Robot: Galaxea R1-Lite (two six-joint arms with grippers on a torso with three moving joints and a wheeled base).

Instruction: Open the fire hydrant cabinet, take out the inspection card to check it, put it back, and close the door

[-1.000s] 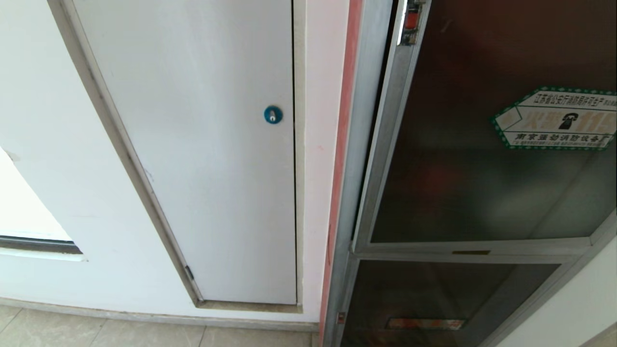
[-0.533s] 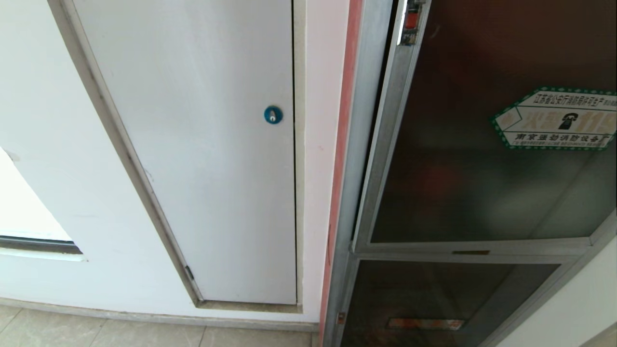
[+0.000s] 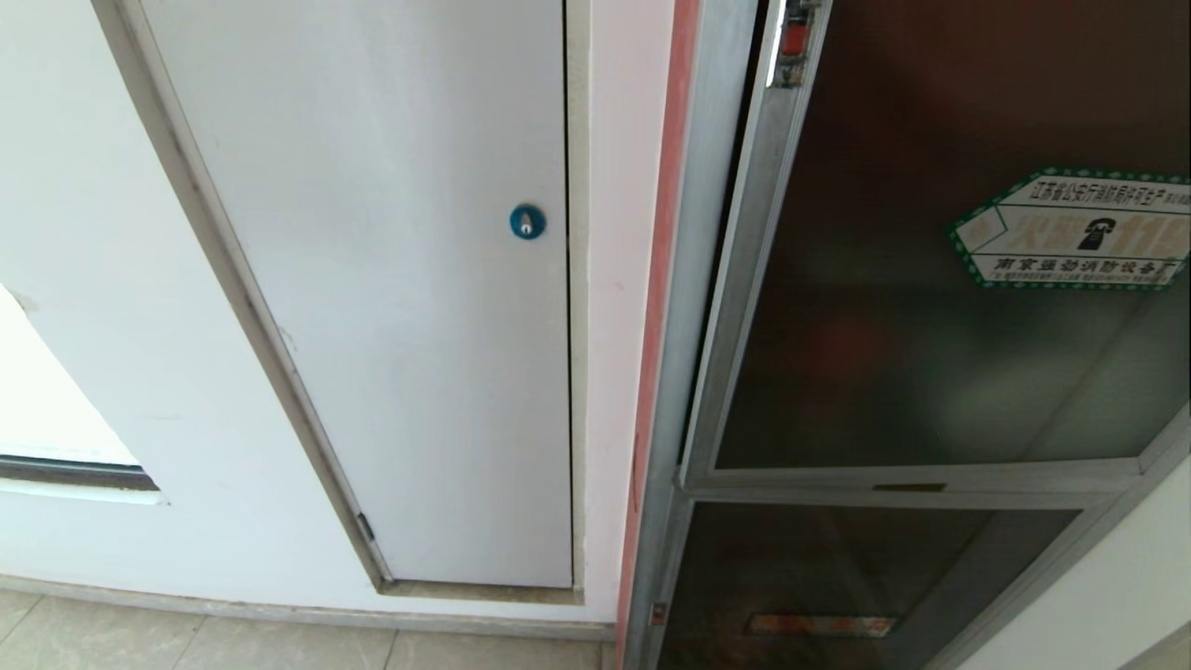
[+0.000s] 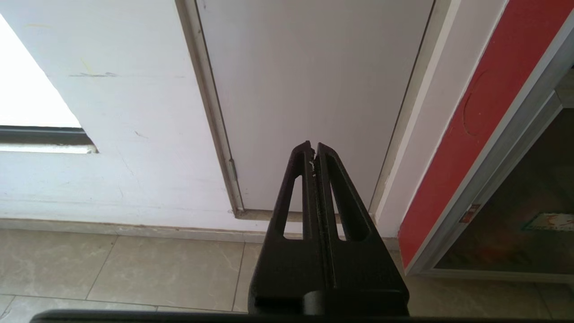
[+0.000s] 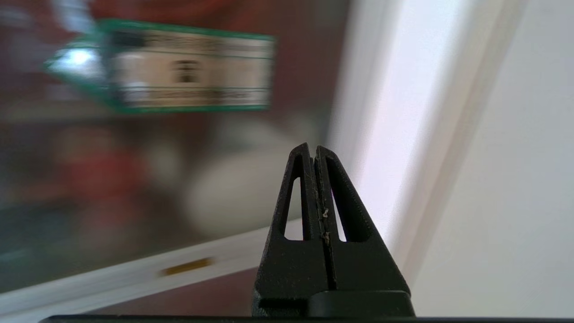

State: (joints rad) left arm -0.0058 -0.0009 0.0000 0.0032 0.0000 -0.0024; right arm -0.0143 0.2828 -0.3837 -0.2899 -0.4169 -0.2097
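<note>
Silver framing runs down the right half of the head view, where the fire hydrant cabinet (image 3: 693,307) stands with the door (image 3: 930,307) of dark tinted glass in place, its green-edged hexagonal sticker (image 3: 1075,230) at the right edge and a smaller dark glass panel (image 3: 837,577) below it. Left of centre sit the plain white panel door (image 3: 400,279) and its round blue lock (image 3: 527,221). Neither arm shows in that view; the right gripper (image 5: 314,150), fingers pressed together and empty, points at the door's lower right frame corner, and the left gripper (image 4: 313,147), likewise pinched closed on nothing, faces the foot of the white panel door above the tiled floor (image 4: 134,269).
</note>
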